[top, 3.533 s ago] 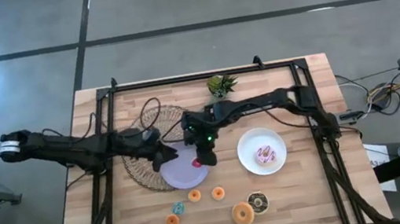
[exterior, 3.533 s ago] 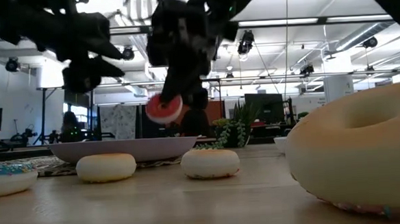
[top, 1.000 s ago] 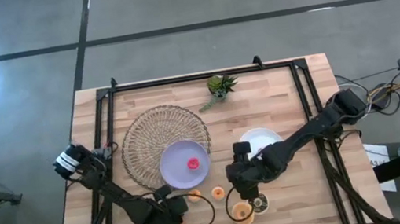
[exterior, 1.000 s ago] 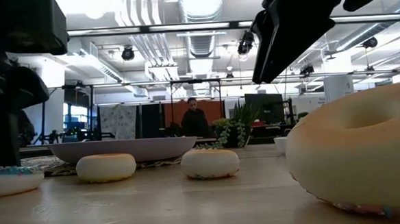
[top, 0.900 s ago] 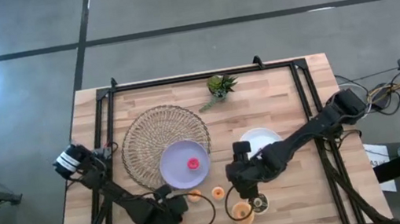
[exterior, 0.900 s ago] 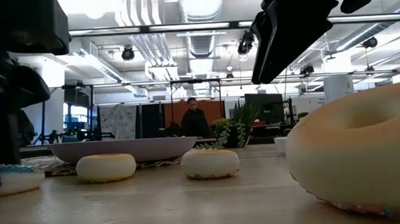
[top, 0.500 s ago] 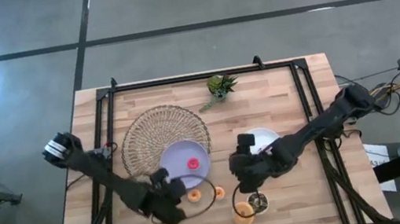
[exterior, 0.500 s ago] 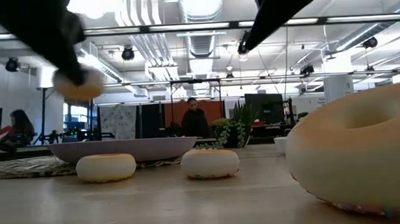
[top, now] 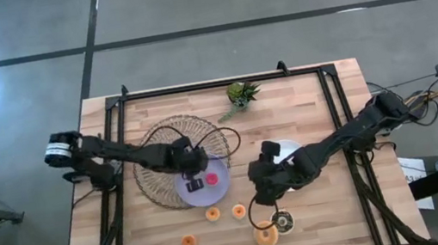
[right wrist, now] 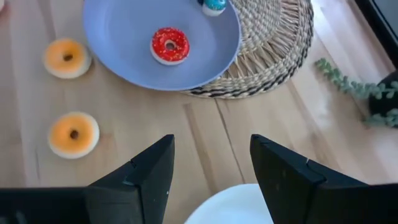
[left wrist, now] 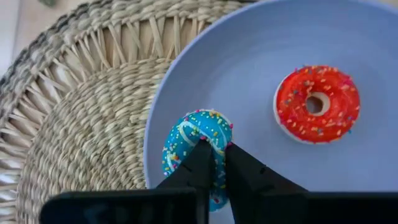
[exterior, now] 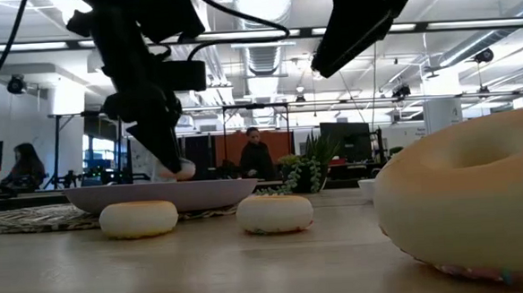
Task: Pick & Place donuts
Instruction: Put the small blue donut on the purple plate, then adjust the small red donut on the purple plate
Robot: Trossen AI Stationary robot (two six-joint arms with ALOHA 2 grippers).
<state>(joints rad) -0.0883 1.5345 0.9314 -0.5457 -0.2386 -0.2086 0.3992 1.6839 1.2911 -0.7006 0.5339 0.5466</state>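
A teal sprinkled donut (left wrist: 194,138) hangs over the left part of the lilac plate (top: 215,194), with my left gripper (top: 195,181) shut on it. A red donut (left wrist: 317,104) lies flat on the same plate. Three small orange donuts (top: 188,242) (top: 213,215) (top: 238,212), a larger orange one (top: 265,235) and a chocolate one (top: 283,221) lie on the table near its front. My right gripper (top: 257,193) hovers open above the table between the two plates, with nothing between its fingers (right wrist: 146,171). My left gripper pinches one side of the teal donut's ring (left wrist: 210,148) between its two fingers (left wrist: 198,163). The fingers come from above, slanting down. The donut is tilted on edge below them, low over the plate (exterior: 161,195). Whether it touches the plate I cannot tell.
The lilac plate sits on a round woven mat (top: 154,154). A white plate (top: 290,146) lies partly under my right arm. A small green plant (top: 241,94) stands at the far middle. In the low view the large orange donut (exterior: 479,198) fills the right foreground.
My left gripper has shut on the teal donut near the table's front left, lifted it clear, carried it toward the far edge and brought it down over the lilac plate. My right gripper has risen a little and moved to the right, opening.
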